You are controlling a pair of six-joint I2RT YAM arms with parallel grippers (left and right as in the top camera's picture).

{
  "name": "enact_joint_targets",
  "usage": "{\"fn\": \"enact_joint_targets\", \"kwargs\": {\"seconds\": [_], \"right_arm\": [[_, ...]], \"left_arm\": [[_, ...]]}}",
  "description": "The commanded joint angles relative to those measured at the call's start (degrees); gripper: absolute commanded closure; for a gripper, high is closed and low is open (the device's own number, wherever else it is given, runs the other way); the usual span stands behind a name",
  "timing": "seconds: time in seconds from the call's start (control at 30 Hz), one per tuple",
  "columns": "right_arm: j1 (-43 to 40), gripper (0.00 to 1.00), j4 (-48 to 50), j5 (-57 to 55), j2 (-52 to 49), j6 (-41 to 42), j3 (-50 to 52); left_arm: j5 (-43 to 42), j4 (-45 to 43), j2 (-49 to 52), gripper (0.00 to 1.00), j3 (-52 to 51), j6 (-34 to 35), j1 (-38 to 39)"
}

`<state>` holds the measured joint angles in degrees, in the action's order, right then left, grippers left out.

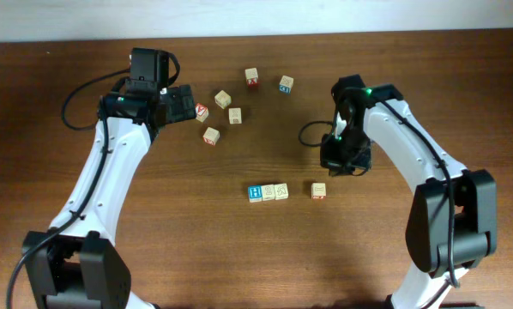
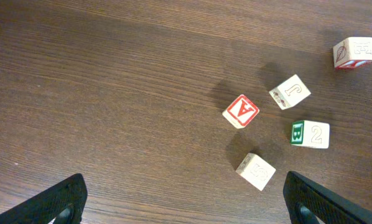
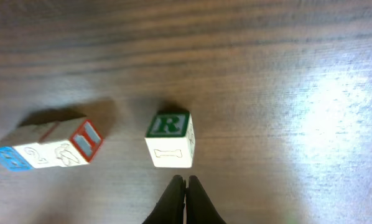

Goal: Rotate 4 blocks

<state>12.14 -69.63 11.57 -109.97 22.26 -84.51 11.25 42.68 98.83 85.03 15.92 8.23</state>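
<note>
Three of the blocks stand touching in a row: the blue H cube [image 1: 255,192] and two faintly marked ones [image 1: 268,191] [image 1: 281,190]. In the right wrist view this row [image 3: 46,148] is at the left. The fourth block [image 1: 318,190] stands apart to the right, with a green R on it [image 3: 169,140]. My right gripper [image 1: 332,166] [image 3: 186,182] is shut and empty, its tips just short of the R block. My left gripper [image 1: 186,105] [image 2: 186,208] is open and empty over bare wood, far from the row.
Near the left gripper lie other cubes: a red A cube [image 2: 241,111], a J cube [image 2: 289,92], a green B cube [image 2: 310,134], a pale cube [image 2: 255,171] and a red-sided one [image 2: 353,52]. A blue-outlined cube [image 1: 286,83] sits further back.
</note>
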Motion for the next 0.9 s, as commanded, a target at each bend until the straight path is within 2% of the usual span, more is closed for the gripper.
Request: {"fn": "enact_joint_targets", "kwargs": {"seconds": [0.0,0.07,0.1,0.13,0.2,0.3,0.47,0.57,0.87], "right_arm": [[-0.11,0.95,1.44,-1.29,0.52,-0.59,4.09],[-0.11,0.95,4.74,-1.31,0.50,-0.61,7.43],[-0.11,0.91,7.39,-1.31,0.48,-0.61,9.97],[-0.11,0.91,12.09,-1.29,0.37,-0.61,13.46],[0.26,0.91,15.26,2.32,0.11,-0.61,14.56],[4.52,0.91,16.37,3.76,0.11,1.68,14.56],[4.79,0.91,17.22,7.96,0.11,2.23,14.53],[5.27,0.91,19.80,9.73,0.09,7.21,14.56],[7.19,0.91,23.96,10.25,0.00,5.35,12.37]], "left_arm": [[0.57,-0.13,-0.20,0.01,0.79,0.57,-0.04],[0.57,-0.13,-0.20,0.01,0.79,0.57,-0.04],[0.57,-0.13,-0.20,0.01,0.79,0.57,-0.04],[0.59,-0.13,-0.20,0.01,0.79,0.57,-0.04],[0.57,-0.13,-0.20,0.01,0.79,0.57,-0.04],[0.59,-0.13,-0.20,0.01,0.79,0.57,-0.04],[0.57,-0.13,-0.20,0.01,0.79,0.57,-0.04],[0.57,-0.13,-0.20,0.01,0.79,0.57,-0.04],[0.59,-0.13,-0.20,0.01,0.79,0.57,-0.04]]}}
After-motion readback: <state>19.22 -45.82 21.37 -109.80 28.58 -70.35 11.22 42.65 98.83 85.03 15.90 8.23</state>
